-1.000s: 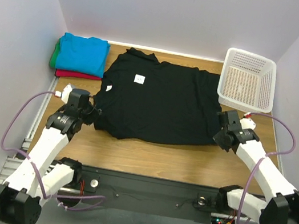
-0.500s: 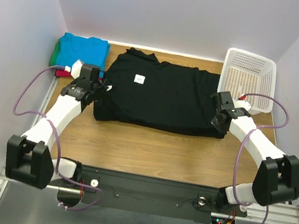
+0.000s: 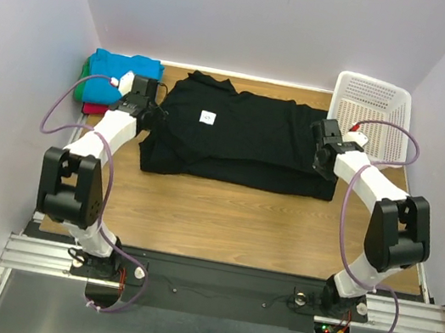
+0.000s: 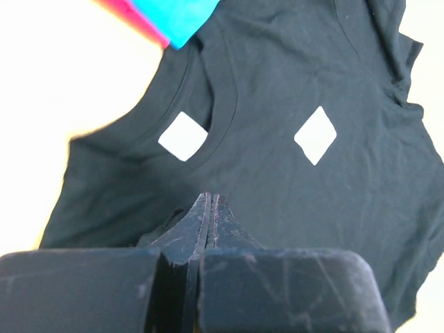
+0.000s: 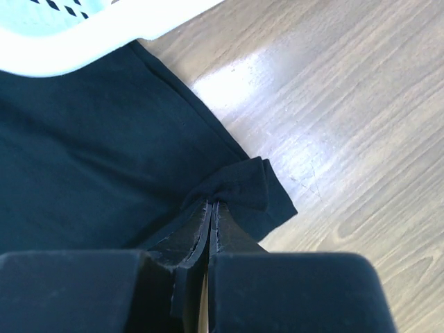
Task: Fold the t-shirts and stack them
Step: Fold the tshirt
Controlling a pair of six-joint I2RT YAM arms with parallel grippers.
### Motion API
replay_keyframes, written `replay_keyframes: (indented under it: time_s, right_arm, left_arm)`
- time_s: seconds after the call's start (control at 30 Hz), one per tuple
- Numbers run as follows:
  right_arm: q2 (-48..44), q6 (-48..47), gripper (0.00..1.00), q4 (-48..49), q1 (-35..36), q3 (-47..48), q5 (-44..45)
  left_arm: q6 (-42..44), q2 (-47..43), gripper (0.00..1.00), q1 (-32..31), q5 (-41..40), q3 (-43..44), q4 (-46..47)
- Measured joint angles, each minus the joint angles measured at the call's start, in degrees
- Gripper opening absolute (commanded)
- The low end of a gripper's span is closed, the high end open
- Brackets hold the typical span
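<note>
The black t-shirt [image 3: 244, 140] lies across the far half of the table, its near part doubled over itself. A white label [image 3: 208, 116] shows on it. My left gripper [image 3: 148, 110] is at the shirt's left side by the collar, shut on black cloth [image 4: 210, 199]. My right gripper [image 3: 322, 150] is at the shirt's right edge, shut on a bunched corner of the cloth [image 5: 211, 205]. The folded turquoise shirt [image 3: 117, 79] tops a stack at the far left, with a green edge [image 3: 81, 83] and a red one [image 3: 94, 109] under it.
A white plastic lattice basket [image 3: 374, 116] stands at the far right corner, right behind my right gripper; its rim shows in the right wrist view [image 5: 90, 45]. Bare wooden table [image 3: 230, 220] lies in front of the shirt. Walls close in on both sides.
Both grippers moved away from the near side toward the back, carrying the shirt's near edge with them. The shirt went from spread flat to doubled over itself.
</note>
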Motion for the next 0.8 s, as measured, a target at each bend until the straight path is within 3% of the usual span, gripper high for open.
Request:
replay_keyframes:
  time_s: [0.3,0.37,0.43,0.47,0.53,0.57,0.6,0.63,0.67,0.8]
  right_arm:
    - [5.09,-1.53,0.01,2.14,-1.22,1.55,0.57]
    - [5.86,-2.14,0.03,2.4,-1.33,2.25,0.61]
    - [6.91,-3.41,0.1,2.86,-1.42,3.63,0.52]
    - [7.3,-3.96,0.12,3.06,-1.44,4.13,0.44]
    - [7.78,-5.49,0.27,3.8,-1.44,4.98,-0.13]
    - [7.78,-6.25,0.34,4.0,-1.44,5.16,-0.44]
    - [7.74,-6.6,0.49,4.24,-1.44,5.18,-0.63]
    - [7.63,-6.99,0.53,4.39,-1.44,5.18,-1.03]
    - [7.52,-7.61,0.64,4.46,-1.44,5.16,-1.49]
    - [4.92,-9.03,0.8,5.18,-1.44,3.3,-4.07]
  left_arm:
    - [3.82,9.9,0.0,0.37,-0.46,7.5,0.55]
    - [4.46,11.13,0.04,0.37,-0.5,8.48,0.46]
    - [5.05,12.55,0.42,0.37,-0.61,9.73,0.26]
    - [5.64,13.57,0.7,0.35,-0.57,10.86,-0.04]
    - [6.91,14.95,0.93,0.37,-0.39,12.57,0.0]
    - [7.17,15.52,0.94,0.37,-0.39,13.27,0.0]
    - [7.8,15.72,0.95,0.37,-0.31,13.88,-0.2]
    - [8.15,15.76,0.94,0.37,-0.11,14.38,-0.44]
    - [8.55,15.76,0.95,0.42,0.0,14.82,-0.61]
    - [9.64,14.4,0.95,0.42,0.9,15.06,-0.79]
